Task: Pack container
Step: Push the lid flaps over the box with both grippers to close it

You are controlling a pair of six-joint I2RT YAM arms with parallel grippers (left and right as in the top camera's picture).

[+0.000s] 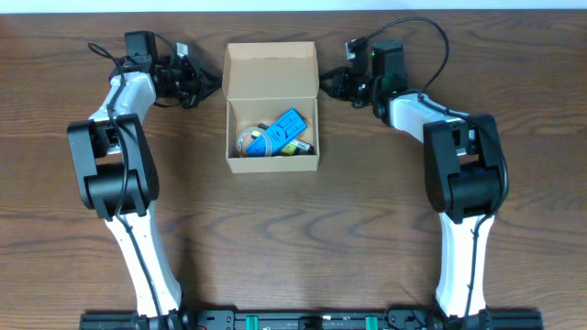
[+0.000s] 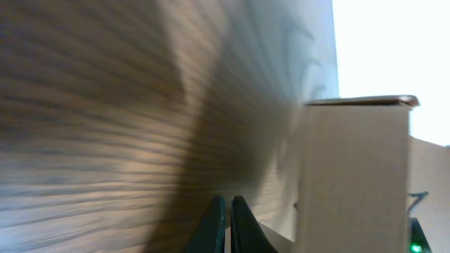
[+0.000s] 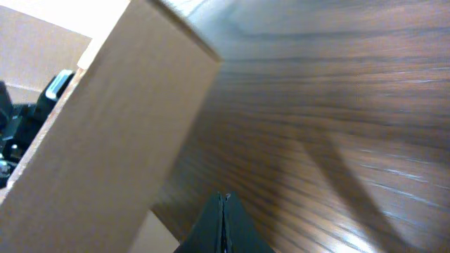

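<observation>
Abreast: left gripper [image 1: 215,89], container [image 1: 271,70], right gripper [image 1: 324,89].

The container [image 1: 271,73] sits between the left gripper [image 1: 215,89] and right gripper [image 1: 324,89].

container [image 1: 271,69]: matt tan cardboard | table [image 1: 367,229]: wood-grain, slight sheen | blue packet [image 1: 288,123]: possibly glossy plastic

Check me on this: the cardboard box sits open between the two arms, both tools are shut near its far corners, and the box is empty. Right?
Not quite. The container is not empty: the overhead view shows a blue item and other small things inside. The rest stands: it sits open between the arms, and the left tool and right tool are shut near its far corners.
</observation>
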